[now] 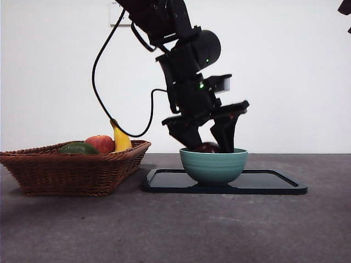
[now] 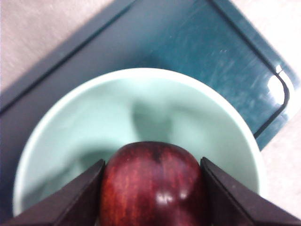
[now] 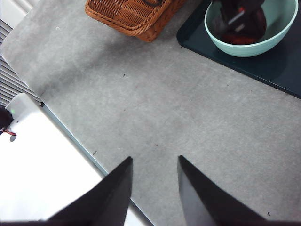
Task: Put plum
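The plum (image 2: 153,183), glossy dark maroon, sits between the two jaws of my left gripper (image 2: 151,186), which is shut on it. It is low inside the pale green bowl (image 2: 70,127), and only its top shows above the rim in the front view, plum (image 1: 207,147), bowl (image 1: 213,165). The left gripper (image 1: 211,143) reaches down into the bowl from above. My right gripper (image 3: 154,162) hangs open over bare grey table, far from the bowl (image 3: 277,40), with nothing between its fingers.
The bowl stands on a dark tray (image 1: 274,183). Left of it is a wicker basket (image 1: 71,170) holding a red apple (image 1: 100,143), a green fruit (image 1: 78,148) and a banana (image 1: 120,138). A black cable (image 1: 98,87) loops down from the arm.
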Robot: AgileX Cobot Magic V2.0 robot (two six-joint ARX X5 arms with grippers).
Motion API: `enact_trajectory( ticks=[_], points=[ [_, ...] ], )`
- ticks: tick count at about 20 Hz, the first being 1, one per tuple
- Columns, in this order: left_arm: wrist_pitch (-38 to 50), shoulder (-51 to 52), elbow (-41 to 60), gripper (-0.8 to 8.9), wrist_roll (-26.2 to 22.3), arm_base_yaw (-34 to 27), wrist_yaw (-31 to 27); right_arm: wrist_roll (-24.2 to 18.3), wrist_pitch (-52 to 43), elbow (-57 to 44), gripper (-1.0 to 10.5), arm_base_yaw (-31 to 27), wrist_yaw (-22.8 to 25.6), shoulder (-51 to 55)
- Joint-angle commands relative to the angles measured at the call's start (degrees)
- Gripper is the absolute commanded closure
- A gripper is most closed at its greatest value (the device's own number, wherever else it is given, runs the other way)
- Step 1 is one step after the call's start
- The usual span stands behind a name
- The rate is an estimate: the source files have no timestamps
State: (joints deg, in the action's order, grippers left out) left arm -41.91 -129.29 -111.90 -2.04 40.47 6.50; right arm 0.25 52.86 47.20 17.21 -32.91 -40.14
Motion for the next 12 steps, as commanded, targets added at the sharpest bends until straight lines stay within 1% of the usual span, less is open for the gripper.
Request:
enact_trajectory(
  ticks=[1, 6, 12],
  points=[
    [-1.2, -1.6, -5.7, 5.77, -0.3, 0.5, 0.1, 0.1, -0.6, 0.5, 7.9, 0.3, -0.1, -0.2],
    [-8.2, -1.4, -17.6, 5.74, -0.3, -0.1, 0.1, 0.1, -0.6, 0.5, 7.9, 0.3, 0.0, -0.2],
    [-18.7, -1.0, -32.9, 5.74, 0.1, -2.8, 0.1, 0.1, -0.6, 0.5, 7.9, 0.3, 0.0, -0.2]
  ],
)
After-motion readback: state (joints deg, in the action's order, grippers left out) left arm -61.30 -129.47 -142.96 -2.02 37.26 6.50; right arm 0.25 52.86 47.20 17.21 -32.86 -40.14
